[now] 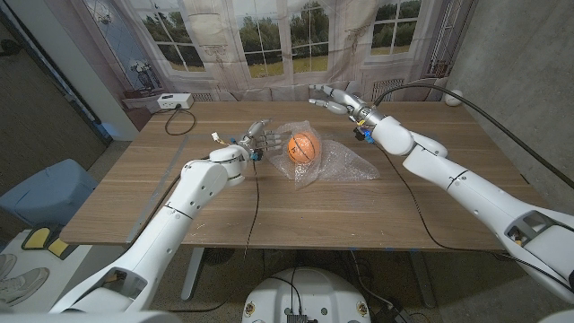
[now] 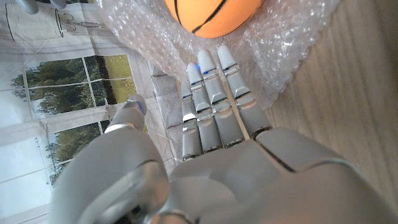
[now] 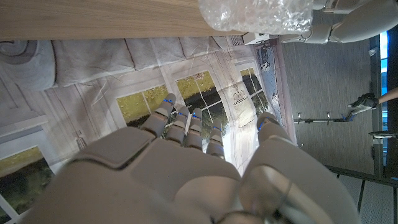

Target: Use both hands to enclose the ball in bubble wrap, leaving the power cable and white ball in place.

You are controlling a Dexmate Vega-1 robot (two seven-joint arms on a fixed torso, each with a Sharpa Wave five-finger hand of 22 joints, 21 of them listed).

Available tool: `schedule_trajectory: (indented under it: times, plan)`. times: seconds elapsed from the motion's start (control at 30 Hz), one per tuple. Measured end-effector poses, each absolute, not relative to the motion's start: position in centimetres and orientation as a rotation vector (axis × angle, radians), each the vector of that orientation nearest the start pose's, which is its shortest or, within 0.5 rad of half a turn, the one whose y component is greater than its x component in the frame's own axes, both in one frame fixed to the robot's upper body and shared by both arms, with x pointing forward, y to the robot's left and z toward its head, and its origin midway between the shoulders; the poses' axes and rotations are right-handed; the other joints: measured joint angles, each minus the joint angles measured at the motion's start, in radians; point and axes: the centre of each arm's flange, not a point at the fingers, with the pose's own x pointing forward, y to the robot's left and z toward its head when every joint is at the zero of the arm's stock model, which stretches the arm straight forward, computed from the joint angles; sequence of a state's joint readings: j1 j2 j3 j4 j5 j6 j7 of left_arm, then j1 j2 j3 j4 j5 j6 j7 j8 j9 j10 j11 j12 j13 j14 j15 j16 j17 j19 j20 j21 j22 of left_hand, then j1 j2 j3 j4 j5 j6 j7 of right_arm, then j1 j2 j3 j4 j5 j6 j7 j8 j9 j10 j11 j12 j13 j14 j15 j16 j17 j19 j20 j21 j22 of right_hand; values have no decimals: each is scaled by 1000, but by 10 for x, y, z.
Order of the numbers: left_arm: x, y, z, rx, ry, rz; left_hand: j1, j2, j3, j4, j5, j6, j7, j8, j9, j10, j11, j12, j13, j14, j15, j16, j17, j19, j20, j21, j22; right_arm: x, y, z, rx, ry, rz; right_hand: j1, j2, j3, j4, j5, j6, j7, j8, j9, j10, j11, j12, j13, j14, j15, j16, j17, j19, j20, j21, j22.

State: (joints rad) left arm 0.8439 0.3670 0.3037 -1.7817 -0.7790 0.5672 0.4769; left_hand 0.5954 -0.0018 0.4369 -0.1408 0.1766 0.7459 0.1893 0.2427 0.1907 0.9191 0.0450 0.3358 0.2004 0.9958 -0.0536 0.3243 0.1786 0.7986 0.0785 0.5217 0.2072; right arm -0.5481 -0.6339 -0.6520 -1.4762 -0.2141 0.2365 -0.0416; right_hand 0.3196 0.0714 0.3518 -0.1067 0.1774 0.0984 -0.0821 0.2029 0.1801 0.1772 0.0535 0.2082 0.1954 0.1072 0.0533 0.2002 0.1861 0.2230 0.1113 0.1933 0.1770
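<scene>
Orange basketball-patterned ball (image 1: 303,146) on clear bubble wrap sheet (image 1: 334,165), left hand (image 1: 260,139) fingers (image 2: 214,87) extended, empty, tips just beside ball, right hand (image 1: 337,99) spread, raised behind it

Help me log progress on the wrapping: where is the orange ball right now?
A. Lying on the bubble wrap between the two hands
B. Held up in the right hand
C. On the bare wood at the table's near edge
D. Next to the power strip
A: the orange ball lies on the bubble wrap, with the left hand beside it and the right hand raised and empty.
</scene>
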Motion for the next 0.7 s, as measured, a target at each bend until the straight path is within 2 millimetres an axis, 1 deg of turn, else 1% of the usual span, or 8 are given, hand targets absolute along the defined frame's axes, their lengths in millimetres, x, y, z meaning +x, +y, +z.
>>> schedule_trajectory:
  times: [0.07,0.1,0.23,0.3,0.37,0.5,0.63,0.7]
  plan:
    - [622,185,2,-194,-120,-104,0,0,5,-5,1,-81,-13,-34,0,-6,-3,-21,-3,-1,-1,-22,-2,-6,6,0,0,619,-170,92,-1046,-921,239,-3,-3,0,0,0,0,0,0,0,0,0,0,0,0,0,0,0,0,0,0,0]
    - [625,186,2,-196,-114,-100,0,0,7,-7,5,-139,-38,-50,0,-19,-3,-35,-5,-7,-6,-34,-2,-14,13,0,0,619,-170,92,-1045,-920,241,-3,-3,0,0,0,0,0,0,2,0,0,0,0,0,0,0,0,0,0,0,0]
    - [629,183,3,-223,-113,-106,8,-5,24,-12,6,-331,-221,-74,-3,-57,12,-86,-5,-43,10,-73,0,-39,38,0,0,621,-172,92,-1044,-912,241,-3,-3,0,0,0,6,-6,0,4,0,0,0,0,0,0,0,0,0,0,0,0]
    - [633,182,2,-223,-111,-101,17,4,35,-15,6,-356,-262,-69,-5,-90,-14,-110,-8,-63,18,-91,1,-47,47,0,4,623,-175,93,-1043,-903,239,-3,-3,0,0,0,6,-6,0,4,0,0,0,0,0,0,0,0,-4,-4,0,0]
    - [634,181,4,-223,-114,-100,28,7,40,-18,6,-344,-256,-56,-9,-127,-51,-130,-10,-82,20,-105,1,-50,50,4,5,625,-177,93,-1042,-897,237,-3,-3,0,0,0,6,-6,0,4,0,0,0,0,0,0,0,0,-4,-4,0,0]
    - [638,179,6,-217,-116,-99,36,4,51,-15,6,-288,-203,-43,-10,-205,-133,-155,-15,-103,23,-125,1,-50,50,8,5,627,-179,94,-1037,-895,239,-3,-2,0,0,0,6,-6,0,4,0,0,0,0,0,0,0,0,-4,-4,0,0]
    - [642,177,10,-201,-118,-98,36,4,51,-15,6,-242,-153,-43,-10,-226,-145,-149,-19,-141,19,-137,1,-50,50,17,5,632,-182,97,-1027,-895,246,-7,2,-3,3,0,5,-6,0,4,0,0,0,0,0,0,0,1,-4,-4,0,0]
    - [643,176,11,-192,-120,-93,37,5,56,-13,6,-203,-130,-34,-10,-188,-141,-134,-23,-171,12,-143,1,-36,28,23,5,634,-184,97,-1020,-893,250,-8,3,-4,4,0,5,-6,0,4,0,0,0,0,0,0,0,3,-4,-4,0,0]
